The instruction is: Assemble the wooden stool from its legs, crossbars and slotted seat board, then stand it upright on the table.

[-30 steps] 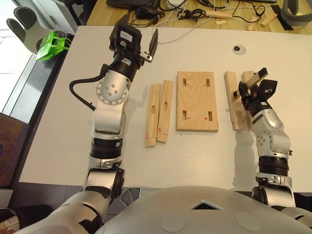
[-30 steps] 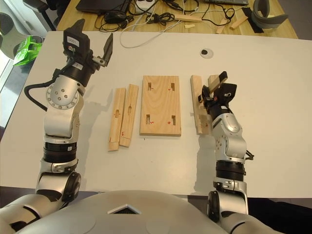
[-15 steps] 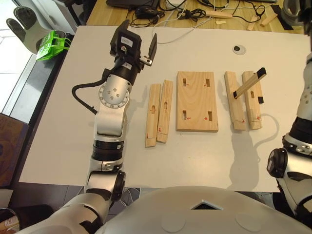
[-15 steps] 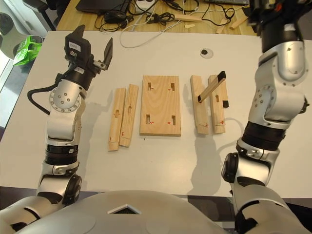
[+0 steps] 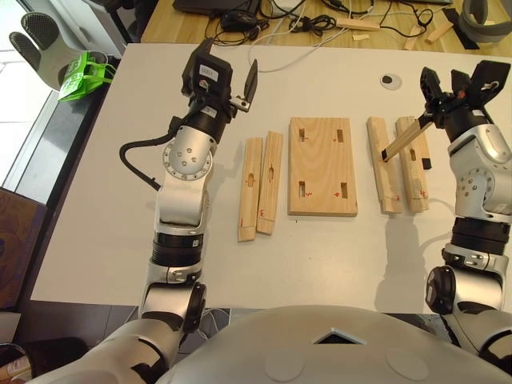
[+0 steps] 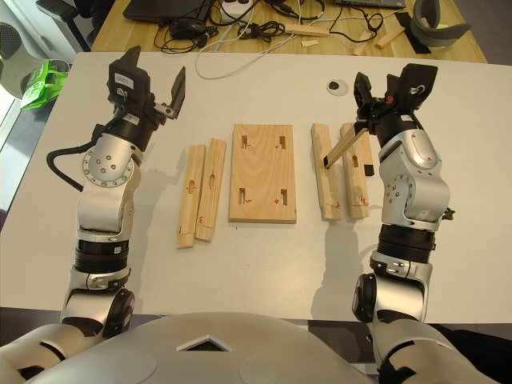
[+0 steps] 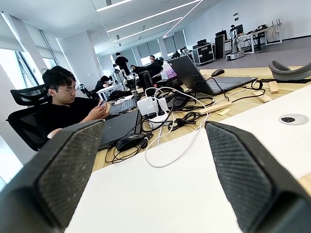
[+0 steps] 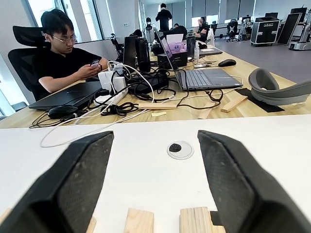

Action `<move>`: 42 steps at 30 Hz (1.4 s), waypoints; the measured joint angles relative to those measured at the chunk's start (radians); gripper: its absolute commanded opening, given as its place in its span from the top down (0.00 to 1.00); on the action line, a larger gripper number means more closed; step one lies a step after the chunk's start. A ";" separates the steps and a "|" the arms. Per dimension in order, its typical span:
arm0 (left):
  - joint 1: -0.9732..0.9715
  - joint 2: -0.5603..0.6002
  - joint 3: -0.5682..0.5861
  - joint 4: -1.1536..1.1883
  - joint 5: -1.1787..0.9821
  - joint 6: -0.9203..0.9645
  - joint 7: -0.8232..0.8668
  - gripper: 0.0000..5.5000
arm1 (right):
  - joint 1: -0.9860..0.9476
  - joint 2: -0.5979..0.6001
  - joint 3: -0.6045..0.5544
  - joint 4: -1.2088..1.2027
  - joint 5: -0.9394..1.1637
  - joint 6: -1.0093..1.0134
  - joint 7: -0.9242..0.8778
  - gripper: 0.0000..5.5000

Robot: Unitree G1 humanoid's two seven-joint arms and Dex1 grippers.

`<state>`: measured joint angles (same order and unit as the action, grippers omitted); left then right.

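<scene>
The slotted seat board [image 5: 322,166] lies flat mid-table. Two slotted legs [image 5: 251,188] [image 5: 271,182] lie side by side to its left. Two more legs [image 5: 381,164] [image 5: 414,168] lie to its right, and their ends show in the right wrist view [image 8: 138,221]. A dark-tipped crossbar [image 5: 408,138] stands up from the slot of that right pair's left leg. My left gripper [image 5: 230,68] is open and empty, raised behind the left legs. My right gripper [image 5: 456,80] is open and empty, just behind the right legs and the crossbar's upper tip. Both wrist views show wide-apart pads [image 7: 68,179] [image 8: 82,184].
A round cable grommet [image 5: 391,80] sits in the table behind the right legs. A white cable [image 5: 296,56] trails over the far edge from a cluttered wooden desk [image 5: 320,20]. A green bag [image 5: 86,74] hangs off the left side. The table's front strip is bare.
My right gripper was down on the crossbar and right legs, let go, swung up and away, and now hangs open behind them. The crossbar stays standing in the one leg's slot. The left arm barely shifted.
</scene>
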<state>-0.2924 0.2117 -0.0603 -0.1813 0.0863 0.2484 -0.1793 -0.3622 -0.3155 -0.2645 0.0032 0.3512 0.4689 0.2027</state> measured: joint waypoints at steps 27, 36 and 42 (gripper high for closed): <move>0.001 -0.016 0.000 0.010 0.001 -0.017 0.016 0.30 | 0.189 -0.049 -0.003 -0.201 0.062 0.541 -0.107 1.00; 0.001 -0.015 0.000 0.026 0.001 -0.027 0.015 0.30 | 0.116 -0.046 0.000 -0.192 0.006 0.496 -0.138 0.88; 0.005 -0.017 -0.003 0.030 0.004 -0.040 0.019 0.30 | -0.111 -0.037 0.001 -0.075 -0.020 0.554 -0.195 0.72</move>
<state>-0.2877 0.1947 -0.0630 -0.1510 0.0899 0.2085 -0.1608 -0.4729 -0.3528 -0.2635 -0.0718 0.3309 1.0232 0.0076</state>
